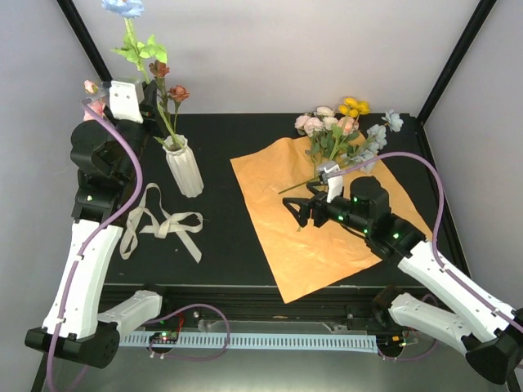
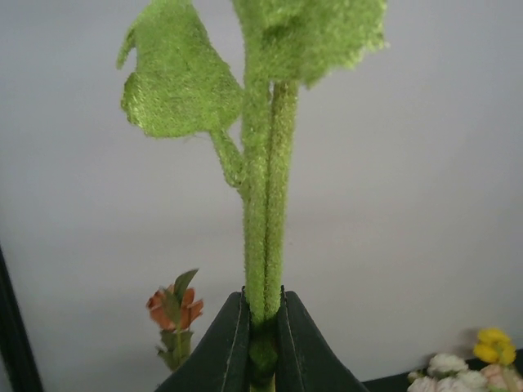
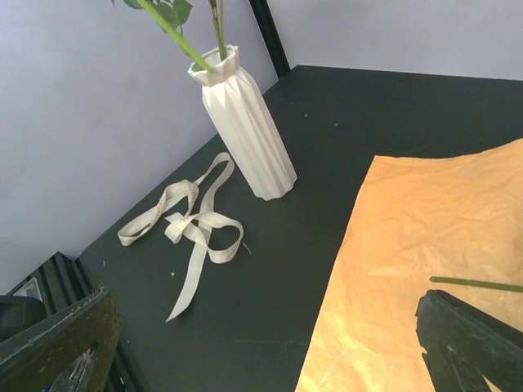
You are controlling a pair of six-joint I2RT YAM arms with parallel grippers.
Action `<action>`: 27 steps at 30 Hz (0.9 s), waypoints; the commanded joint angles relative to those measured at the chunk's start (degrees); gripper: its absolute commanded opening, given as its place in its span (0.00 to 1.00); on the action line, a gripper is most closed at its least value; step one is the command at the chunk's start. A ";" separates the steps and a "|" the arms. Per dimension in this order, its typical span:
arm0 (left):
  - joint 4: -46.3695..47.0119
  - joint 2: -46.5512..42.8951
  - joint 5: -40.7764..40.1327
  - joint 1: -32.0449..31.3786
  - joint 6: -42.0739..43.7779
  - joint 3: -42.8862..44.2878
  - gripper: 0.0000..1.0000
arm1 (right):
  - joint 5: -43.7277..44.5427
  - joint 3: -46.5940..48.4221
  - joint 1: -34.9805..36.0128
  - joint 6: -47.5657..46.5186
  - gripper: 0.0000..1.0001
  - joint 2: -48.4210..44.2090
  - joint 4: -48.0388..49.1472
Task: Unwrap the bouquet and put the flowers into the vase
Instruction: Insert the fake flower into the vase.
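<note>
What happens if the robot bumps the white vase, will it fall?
Probably tips easily: the vase is tall and slim on a small base. The long stems leaning out of it likely make it top-heavy. It looks hard and ribbed, so it might crack rather than bend.

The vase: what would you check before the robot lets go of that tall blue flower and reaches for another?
1. The vase stands upright: ok.
2. The held stem reaches into its mouth: ok; how deep, cannot tell.
3. The left fingers are shut on that stem: ok.
4. The right fingers are open and empty: ok.
5. The remaining flowers lie on the orange paper: ok.
6. The ribbon lies apart from the vase: ok.
</note>
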 commanded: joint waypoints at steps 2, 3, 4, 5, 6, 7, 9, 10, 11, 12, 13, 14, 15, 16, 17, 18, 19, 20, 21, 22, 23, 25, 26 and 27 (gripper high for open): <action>2.64 -0.97 3.89 0.48 -2.47 4.34 0.02 | 1.62 2.02 0.14 -0.15 1.00 0.84 -1.05; 3.39 -1.12 2.75 0.50 -2.02 3.68 0.01 | 1.56 2.02 0.10 -0.16 1.00 0.87 -0.87; 4.28 -1.25 1.63 0.51 -1.47 2.76 0.02 | 1.56 2.17 0.11 -0.17 1.00 0.94 -0.80; 4.66 -1.21 0.47 0.51 -0.92 2.22 0.02 | 1.70 2.45 0.08 -0.25 1.00 1.11 -1.10; 4.71 -1.04 -0.36 0.63 -0.41 2.04 0.01 | 2.07 2.73 0.09 -0.30 1.00 1.35 -1.59; 4.63 -0.80 -0.97 0.74 0.00 1.82 0.02 | 2.29 3.16 0.01 -0.46 1.00 1.58 -2.13; 4.76 -0.23 -1.49 1.10 0.41 1.16 0.02 | 2.50 3.79 0.04 -1.04 1.00 1.95 -2.93; 4.97 0.09 -1.49 1.34 0.46 0.79 0.02 | 2.59 4.00 0.06 -1.27 1.00 2.09 -3.24; 5.19 0.30 -1.44 1.57 0.39 0.39 0.02 | 2.55 4.16 0.04 -1.49 1.00 2.18 -3.39; 5.54 0.56 -1.46 1.73 0.40 -0.07 0.02 | 2.34 4.30 0.05 -1.63 1.00 2.27 -3.47; 5.85 0.79 -1.56 1.99 0.41 -0.65 0.01 | 2.08 4.33 0.06 -1.71 1.00 2.28 -3.45; 6.07 1.05 -1.56 2.24 0.33 -1.20 0.02 | 1.76 4.32 0.09 -1.81 1.00 2.28 -3.43; 5.90 1.35 -1.51 2.59 0.11 -1.54 0.02 | 1.53 4.23 0.08 -1.84 1.00 2.28 -3.43; 5.68 1.73 -1.22 2.88 -0.15 -1.86 0.02 | 1.26 4.11 0.09 -1.84 1.00 2.28 -3.39; 5.51 1.97 -1.02 3.09 -0.31 -2.31 0.02 | 1.06 3.99 0.09 -1.84 1.00 2.18 -3.35; 5.58 2.20 -0.90 3.28 -0.49 -2.92 0.02 | 0.90 3.77 0.09 -1.84 1.00 2.10 -3.38; 5.68 2.24 -0.86 3.49 -0.76 -3.67 0.02 | 0.91 3.59 0.07 -1.80 1.00 2.05 -3.35; 5.90 2.29 -0.81 3.61 -1.03 -4.53 0.02 | 1.13 3.34 0.06 -1.71 1.00 1.98 -3.34; 6.16 2.36 -0.70 3.83 -1.34 -5.35 0.02 | 1.32 3.08 0.01 -1.63 1.00 1.94 -3.34; 6.16 2.58 -0.49 3.98 -1.71 -6.20 0.02 | 1.67 2.88 0.08 -1.35 1.00 1.80 -3.38; 6.01 2.77 -0.24 4.19 -2.21 -7.05 0.02 | 2.23 2.76 0.09 -0.90 1.00 1.77 -3.46; 5.22 3.45 0.09 4.51 -3.61 -8.43 0.02 | 3.58 2.88 0.09 0.31 1.00 1.81 -3.76; 4.93 3.73 0.25 4.64 -4.27 -9.21 0.02 | 4.63 3.06 0.08 1.34 1.00 1.84 -4.07; 4.88 3.83 0.35 4.73 -4.95 -10.14 0.02 | 5.93 3.25 0.09 2.34 1.00 1.84 -4.42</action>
